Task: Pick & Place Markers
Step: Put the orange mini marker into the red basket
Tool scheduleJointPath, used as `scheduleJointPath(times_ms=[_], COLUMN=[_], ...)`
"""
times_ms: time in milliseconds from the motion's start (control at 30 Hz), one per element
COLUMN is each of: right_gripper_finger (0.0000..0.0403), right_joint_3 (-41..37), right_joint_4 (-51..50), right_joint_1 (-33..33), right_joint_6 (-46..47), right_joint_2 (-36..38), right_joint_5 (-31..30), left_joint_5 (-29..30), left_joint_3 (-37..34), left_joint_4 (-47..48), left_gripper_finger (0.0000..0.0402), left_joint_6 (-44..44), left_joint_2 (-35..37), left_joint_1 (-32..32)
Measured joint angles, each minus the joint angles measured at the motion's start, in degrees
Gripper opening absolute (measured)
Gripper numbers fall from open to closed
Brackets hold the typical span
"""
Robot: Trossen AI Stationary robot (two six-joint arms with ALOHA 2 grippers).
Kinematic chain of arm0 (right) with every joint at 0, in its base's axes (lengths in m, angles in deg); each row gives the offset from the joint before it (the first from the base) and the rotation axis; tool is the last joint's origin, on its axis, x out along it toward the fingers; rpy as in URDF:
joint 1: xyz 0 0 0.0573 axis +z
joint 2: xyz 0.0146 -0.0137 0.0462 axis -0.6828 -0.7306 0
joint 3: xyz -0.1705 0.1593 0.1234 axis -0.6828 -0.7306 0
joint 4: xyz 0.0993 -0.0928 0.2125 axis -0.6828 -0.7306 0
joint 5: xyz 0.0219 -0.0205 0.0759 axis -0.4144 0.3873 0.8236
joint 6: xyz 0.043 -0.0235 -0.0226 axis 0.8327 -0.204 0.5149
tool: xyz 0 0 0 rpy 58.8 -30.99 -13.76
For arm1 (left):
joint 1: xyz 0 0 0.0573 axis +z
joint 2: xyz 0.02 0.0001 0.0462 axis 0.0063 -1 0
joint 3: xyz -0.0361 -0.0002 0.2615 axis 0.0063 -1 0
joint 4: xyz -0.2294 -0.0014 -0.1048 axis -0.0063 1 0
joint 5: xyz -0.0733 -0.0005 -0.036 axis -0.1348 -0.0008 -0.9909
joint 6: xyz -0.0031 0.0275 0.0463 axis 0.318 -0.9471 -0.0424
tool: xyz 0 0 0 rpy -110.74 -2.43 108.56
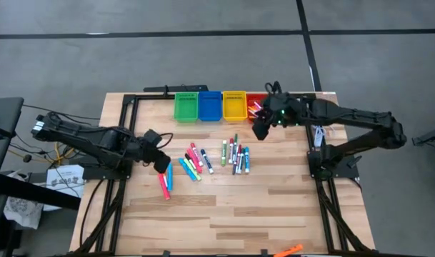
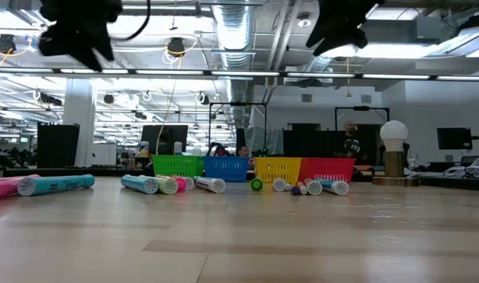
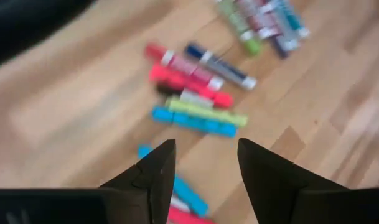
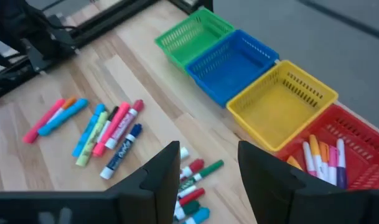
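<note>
Markers lie on the wooden table in three groups: a pink, a cyan and an orange-capped white marker at the left, a mixed cluster (image 1: pixel 193 160) in the middle, and a cluster (image 1: pixel 236 153) to the right. Several more markers (image 4: pixel 326 158) lie inside the red bin (image 4: pixel 357 134). My left gripper (image 3: pixel 205 146) hangs open above the table just beside the left group, with nothing between its fingers. My right gripper (image 4: pixel 208 149) is open and empty, held high over the table just in front of the red bin (image 1: pixel 256 106).
Green (image 1: pixel 186 106), blue (image 1: pixel 210 106) and yellow (image 1: pixel 234 106) bins stand in a row with the red one at the table's far edge. An orange marker (image 1: pixel 288 250) lies at the near edge. Bare wood fills the near half of the table (image 1: pixel 224 214).
</note>
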Motion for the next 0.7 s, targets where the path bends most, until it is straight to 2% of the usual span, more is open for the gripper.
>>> scheduleJointPath(times_ms=[100,300,467,700], right_gripper_finger=[0.0145,0.0138,0.0134,0.0133], right_joint_3=[0.02,0.08,0.05,0.01], right_joint_4=[0.82,3.44,4.58,4.42], right_joint_1=[3.98,9.28,11.25,11.24], right_joint_6=[0.85,1.72,1.72,1.45], right_joint_2=[-0.79,-2.54,-3.40,-4.34], right_joint_5=[-4.11,-10.29,-13.33,-13.71], left_joint_5=[-2.77,-7.02,-7.52,-10.09], left_joint_3=[0.00,0.00,-0.02,-0.07], left_joint_4=[1.24,1.51,1.60,1.82], left_gripper_finger=[0.0172,0.0172,0.0172,0.0172], left_joint_6=[11.24,21.75,26.34,28.19], left_joint_2=[-2.15,-7.57,-12.44,-17.84], left_joint_1=[0.00,-0.03,-0.37,-0.35])
